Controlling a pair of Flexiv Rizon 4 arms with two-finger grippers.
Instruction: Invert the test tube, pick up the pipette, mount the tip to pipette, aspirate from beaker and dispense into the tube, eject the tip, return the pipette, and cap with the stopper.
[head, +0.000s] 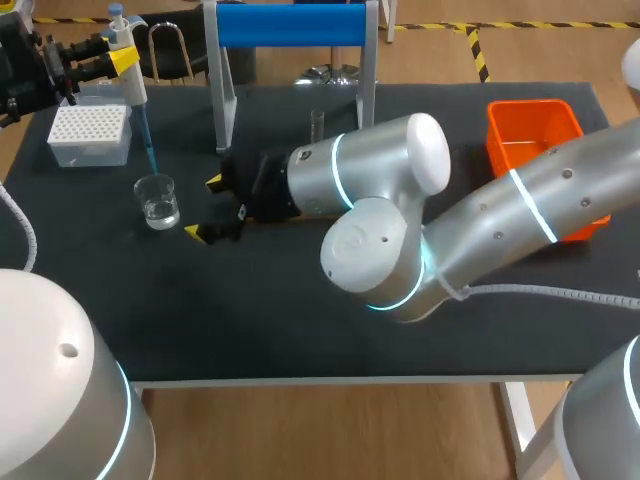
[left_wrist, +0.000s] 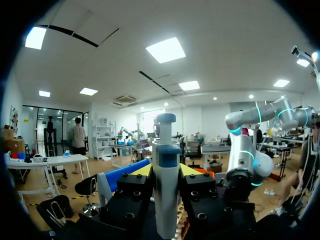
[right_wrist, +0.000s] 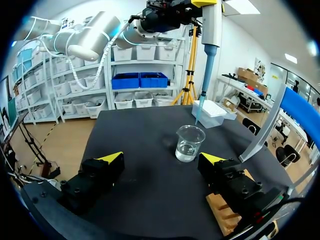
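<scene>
Left fingers (left_wrist: 136, 184) are clamped on the pipette (left_wrist: 166, 200), holding it upright so that its mounted tip (head: 148, 148) hangs just over the mouth of the beaker (head: 158, 200), which has clear liquid in it. Right fingers (right_wrist: 102, 170) stand wide apart and hold nothing, low over the bench (head: 300, 320) just beside the beaker. The test tube (head: 317, 122) stands upright farther back. Pick-up and tip mounting look done. Aspirating seems to be the step in hand, with dispensing, ejecting, returning and capping left. I cannot see the stopper.
</scene>
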